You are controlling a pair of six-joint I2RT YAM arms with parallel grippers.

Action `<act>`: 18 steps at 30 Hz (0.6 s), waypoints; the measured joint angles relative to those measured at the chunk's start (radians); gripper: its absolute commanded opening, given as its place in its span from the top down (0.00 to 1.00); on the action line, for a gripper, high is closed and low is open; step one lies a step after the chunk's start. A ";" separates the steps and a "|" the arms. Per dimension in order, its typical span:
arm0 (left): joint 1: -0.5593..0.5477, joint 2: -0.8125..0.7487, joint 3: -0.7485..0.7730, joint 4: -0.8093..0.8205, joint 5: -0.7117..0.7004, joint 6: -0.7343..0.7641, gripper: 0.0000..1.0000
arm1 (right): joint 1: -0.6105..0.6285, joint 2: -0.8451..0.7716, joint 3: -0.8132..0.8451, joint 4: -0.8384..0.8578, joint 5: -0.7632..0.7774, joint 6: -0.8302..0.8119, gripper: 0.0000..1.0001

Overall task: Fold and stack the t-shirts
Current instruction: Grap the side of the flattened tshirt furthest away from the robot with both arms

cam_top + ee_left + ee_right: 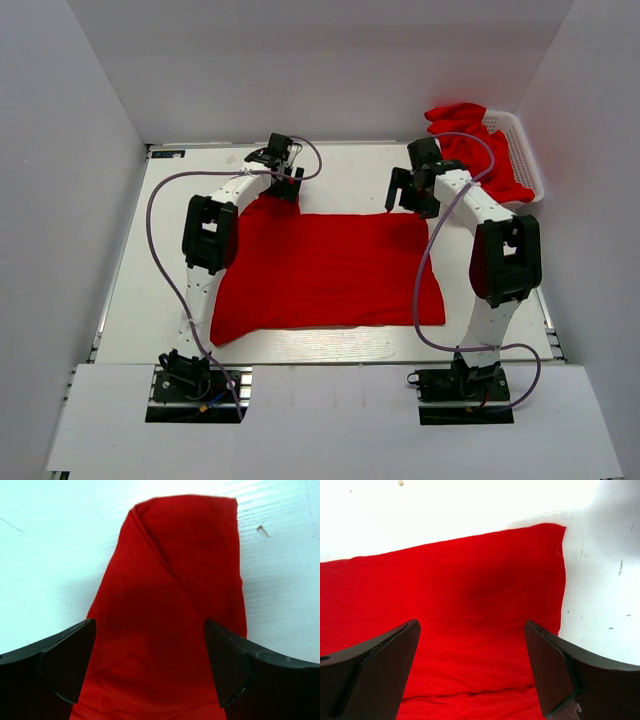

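My left claw (150, 647) and right claw (470, 647) hang open over the spread t-shirt (330, 270). Far right, a white basket (530, 155) holds crumpled t-shirts (468, 135).

No readable text — none anywhere.

The white table (340, 175) carries one red t-shirt (330, 270) spread flat across its middle, reaching from about 9 o'clock to 3 o'clock, with bare tabletop showing all round it. A narrow folded tongue (175, 570) of the same cloth sticks out toward 11 o'clock. At the 2 o'clock corner sits a white lattice basket (528, 150), heaped with more red cloth (470, 130).
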 measured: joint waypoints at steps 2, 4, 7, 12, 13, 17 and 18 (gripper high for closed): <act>0.000 0.000 0.000 0.010 -0.004 -0.002 0.01 | 0.000 0.002 0.001 -0.001 0.002 0.000 0.10; 0.000 0.001 0.000 0.018 -0.006 -0.004 0.01 | 0.000 0.004 0.001 -0.003 0.002 0.001 0.10; 0.000 0.002 0.000 0.027 -0.015 -0.011 0.01 | -0.001 0.005 0.001 -0.004 0.002 0.003 0.10; 0.000 0.005 0.000 0.033 -0.050 -0.027 0.06 | -0.001 0.005 0.001 -0.007 0.005 0.003 0.10; 0.000 0.005 0.000 0.034 -0.057 -0.029 0.08 | -0.001 0.005 0.001 -0.009 0.006 0.003 0.10; 0.000 0.005 -0.002 0.035 -0.085 -0.040 0.11 | -0.001 0.006 0.002 -0.019 0.010 0.003 0.10; 0.000 0.005 -0.004 0.037 -0.090 -0.044 0.11 | -0.001 0.006 0.002 -0.020 0.011 0.003 0.10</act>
